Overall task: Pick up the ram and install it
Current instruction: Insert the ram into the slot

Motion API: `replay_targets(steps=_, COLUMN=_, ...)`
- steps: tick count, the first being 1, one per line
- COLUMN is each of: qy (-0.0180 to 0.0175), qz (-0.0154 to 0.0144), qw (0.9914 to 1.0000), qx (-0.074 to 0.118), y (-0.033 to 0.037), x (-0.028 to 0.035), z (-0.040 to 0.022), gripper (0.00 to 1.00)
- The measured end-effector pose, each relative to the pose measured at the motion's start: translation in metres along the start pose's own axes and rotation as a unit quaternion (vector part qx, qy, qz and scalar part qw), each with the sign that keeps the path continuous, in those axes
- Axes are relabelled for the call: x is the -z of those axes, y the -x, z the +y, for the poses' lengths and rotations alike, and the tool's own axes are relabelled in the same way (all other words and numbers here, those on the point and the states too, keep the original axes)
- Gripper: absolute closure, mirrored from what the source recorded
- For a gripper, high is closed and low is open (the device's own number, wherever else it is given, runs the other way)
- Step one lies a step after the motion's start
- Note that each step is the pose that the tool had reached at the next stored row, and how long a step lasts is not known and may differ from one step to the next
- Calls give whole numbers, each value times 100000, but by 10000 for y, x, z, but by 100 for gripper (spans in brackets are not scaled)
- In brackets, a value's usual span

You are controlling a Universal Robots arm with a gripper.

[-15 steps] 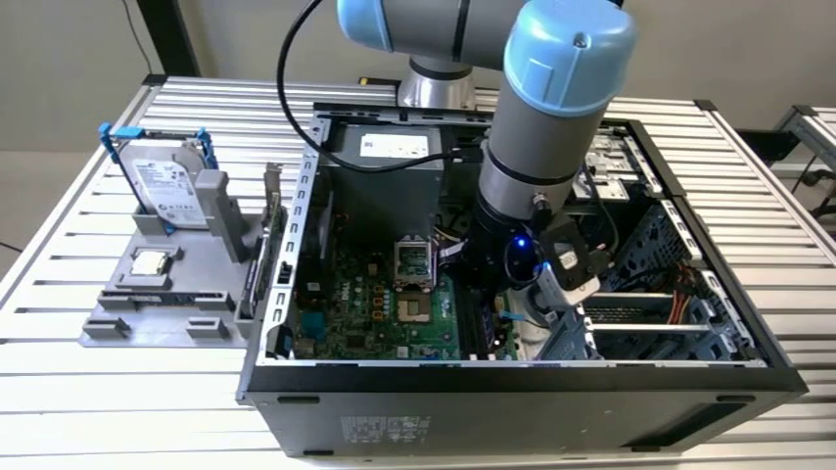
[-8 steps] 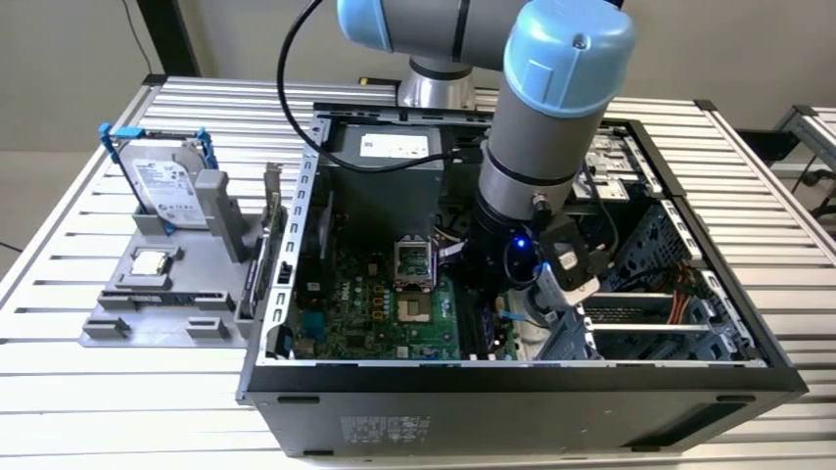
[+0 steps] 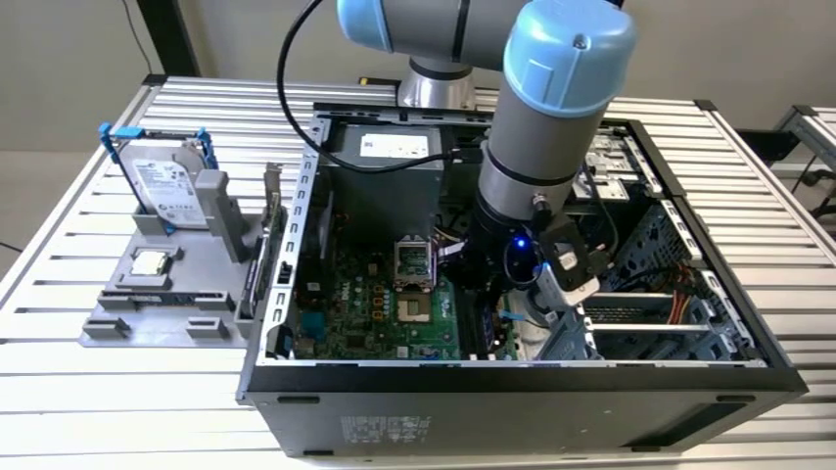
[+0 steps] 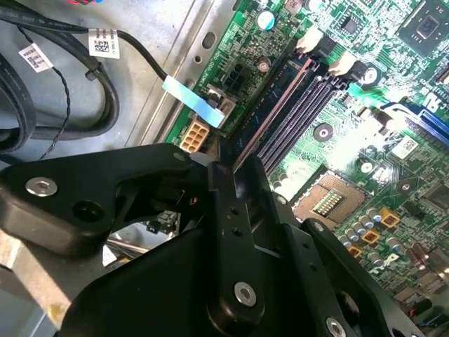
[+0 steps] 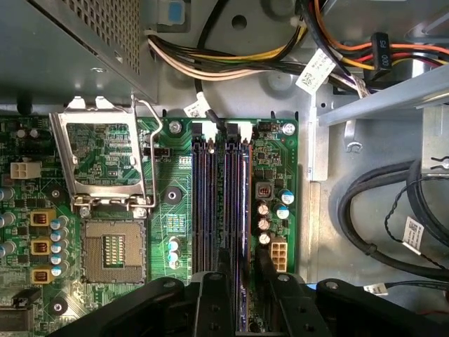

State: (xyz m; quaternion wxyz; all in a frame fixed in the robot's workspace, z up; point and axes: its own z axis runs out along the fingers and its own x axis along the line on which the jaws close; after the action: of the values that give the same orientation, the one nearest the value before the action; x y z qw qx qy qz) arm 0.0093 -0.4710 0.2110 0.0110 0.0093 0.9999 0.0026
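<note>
So the gripper is down inside the PC case, right over the memory slots. The ram stands on edge in the outermost slot, long axis along the slots, and the jaws sit narrow on either side of its near end, gripping it as far as I can judge.

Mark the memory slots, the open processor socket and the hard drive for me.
memory slots (image 5: 219, 210), first wrist view, middle of the bank.
processor socket (image 5: 112, 251), first wrist view, contact field.
hard drive (image 3: 163, 191), exterior view, labelled face.
</note>
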Motion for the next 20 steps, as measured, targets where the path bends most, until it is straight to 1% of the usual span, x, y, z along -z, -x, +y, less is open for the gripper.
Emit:
replay_targets(steps=2, qy=5, qz=10, qw=100000, qx=-5, y=1, x=75, z=1, gripper=0)
replay_targets(steps=8, qy=-9, qz=33, qw=100000, qx=-4, y=6, x=335, z=2, gripper=0)
replay_targets(steps=10, qy=-5, qz=65, qw=100000, qx=-2, y=7, x=396, z=2, gripper=0)
replay_targets(steps=12, qy=-20, qz=166, qw=100000, qx=-7, y=9, x=459, z=2, gripper=0)
replay_targets(steps=14, qy=-3, qz=237, qw=100000, qx=-11, y=9, x=478, z=2, gripper=0)
replay_targets(steps=18, qy=28, qz=244, qw=100000, qx=-8, y=9, x=479, z=1, gripper=0)
replay_targets(steps=19, qy=35, qz=244, qw=100000, qx=-11, y=9, x=479, z=1, gripper=100)
replay_targets(steps=20, qy=42, qz=246, qw=100000, qx=-8, y=9, x=479, z=1, gripper=100)
